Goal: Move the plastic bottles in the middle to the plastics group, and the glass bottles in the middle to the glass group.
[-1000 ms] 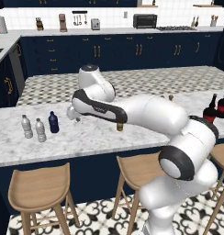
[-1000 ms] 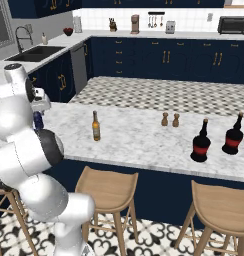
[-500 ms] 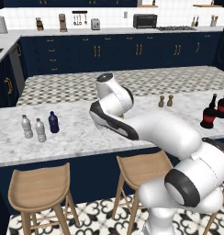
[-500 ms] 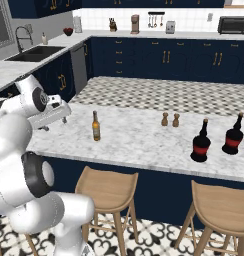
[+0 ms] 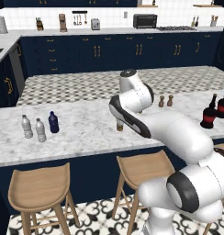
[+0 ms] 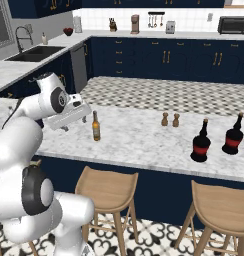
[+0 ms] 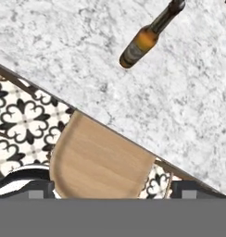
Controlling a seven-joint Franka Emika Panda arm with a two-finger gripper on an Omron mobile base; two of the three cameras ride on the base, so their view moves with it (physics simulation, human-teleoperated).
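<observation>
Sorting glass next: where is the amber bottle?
The amber bottle stands alone mid-counter near the front edge in the right base view, left of the two shakers, above a stool.

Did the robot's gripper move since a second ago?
Yes. In the right base view the gripper swung right, away from the counter's left end toward the amber bottle, which stayed put.

In the left base view the arm's white link covers all but the foot of the amber bottle (image 5: 119, 125). The hand view cuts off that bottle's cap at the top edge, and the wooden stool (image 7: 103, 164) lies partly under the table (image 7: 87, 60) — its far side hidden. The two water bottles (image 5: 26, 126) are too small to tell apart.
</observation>
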